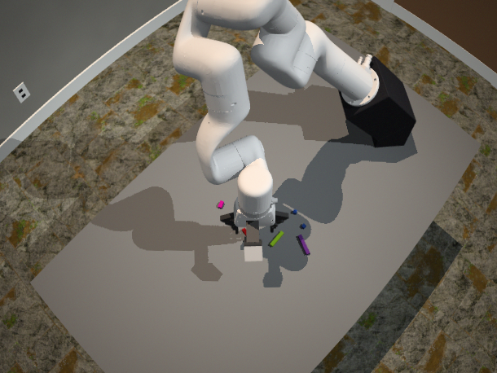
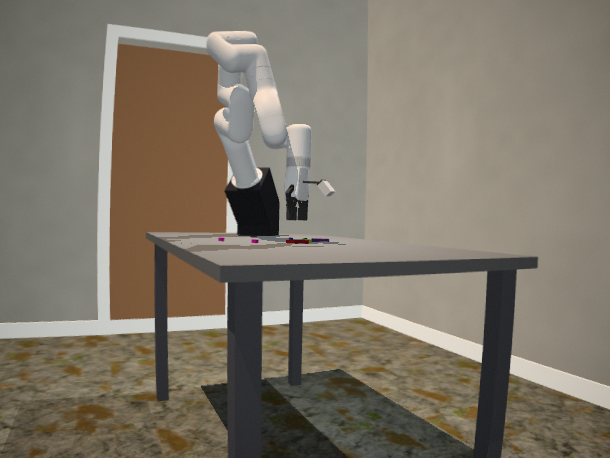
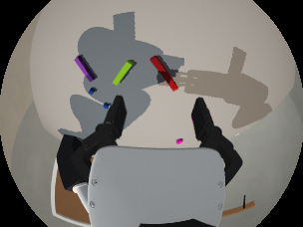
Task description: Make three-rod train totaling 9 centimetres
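Rods of several colours lie scattered on a grey table (image 2: 380, 265) beneath the white arm (image 1: 222, 102), whose gripper (image 3: 159, 116) hangs above them released, its two black fingers spread wide with nothing between them. In the exterior view the gripper (image 2: 296, 210) hovers well above the table top, pointing straight down, with a small white block (image 2: 326, 187) jutting out on a thin stalk from the wrist.

In the wrist view a red rod (image 3: 163, 73) lies flat on the table just beyond the fingertips, slanting across the edge of the arm's shadow. To its left lie a lime rod (image 3: 122, 73) and, further left, a purple rod (image 3: 84, 68), each apart from the others and turned at its own angle. Two small blue rods (image 3: 94, 90) sit near the left finger, separate from one another. A small magenta rod (image 3: 178, 140) lies alone close to the right finger.

From the top view the red rod (image 1: 244, 231) is mostly hidden under the gripper body, with only a tip showing. The lime rod (image 1: 276, 239) and purple rod (image 1: 303, 244) lie to the right, the blue pieces (image 1: 294, 212) beyond them, and the magenta rod (image 1: 221, 204) on the left. No rod touches another. The arm rises from a black base (image 1: 391, 118) at the far right corner of the table.
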Controlling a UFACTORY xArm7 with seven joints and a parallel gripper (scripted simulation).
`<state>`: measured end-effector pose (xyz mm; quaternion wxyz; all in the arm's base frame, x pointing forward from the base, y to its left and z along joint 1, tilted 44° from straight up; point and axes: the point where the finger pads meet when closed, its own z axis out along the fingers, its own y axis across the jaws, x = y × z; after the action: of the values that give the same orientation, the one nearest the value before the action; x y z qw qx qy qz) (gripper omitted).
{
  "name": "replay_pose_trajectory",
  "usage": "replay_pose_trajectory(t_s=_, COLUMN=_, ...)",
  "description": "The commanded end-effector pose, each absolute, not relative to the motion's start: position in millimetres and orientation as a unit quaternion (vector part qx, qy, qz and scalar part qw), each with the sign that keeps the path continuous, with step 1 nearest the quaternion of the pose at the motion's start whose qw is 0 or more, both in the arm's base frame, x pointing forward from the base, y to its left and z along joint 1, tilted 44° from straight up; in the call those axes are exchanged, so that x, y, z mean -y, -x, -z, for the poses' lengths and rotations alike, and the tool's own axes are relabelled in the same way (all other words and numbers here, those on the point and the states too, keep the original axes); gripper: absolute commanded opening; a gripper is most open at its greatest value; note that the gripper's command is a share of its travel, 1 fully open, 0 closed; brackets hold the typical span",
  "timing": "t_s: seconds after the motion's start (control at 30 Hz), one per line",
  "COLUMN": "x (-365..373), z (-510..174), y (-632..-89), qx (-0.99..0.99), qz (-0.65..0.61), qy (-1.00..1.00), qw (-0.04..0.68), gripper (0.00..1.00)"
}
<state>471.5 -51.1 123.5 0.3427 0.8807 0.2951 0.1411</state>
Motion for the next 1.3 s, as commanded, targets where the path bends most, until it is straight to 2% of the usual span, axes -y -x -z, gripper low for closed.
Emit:
replay_pose_trajectory(t_s=0.0, x=50.1, z=-124.0, y=-472.1, qx=-0.296, qz=-0.142, qy=-0.88, qw=0.343, gripper=1.0)
replay_pose_trajectory(t_s=0.43, x=-15.4, z=-67.0, y=-458.0, qx=-0.296, qz=-0.141, qy=-0.88, qw=0.342, gripper=1.0)
replay_pose_trajectory(t_s=1.27, x=-16.0, z=-66.3, y=-457.7, qx=-0.296, qz=-0.141, qy=-0.88, qw=0.342, gripper=1.0)
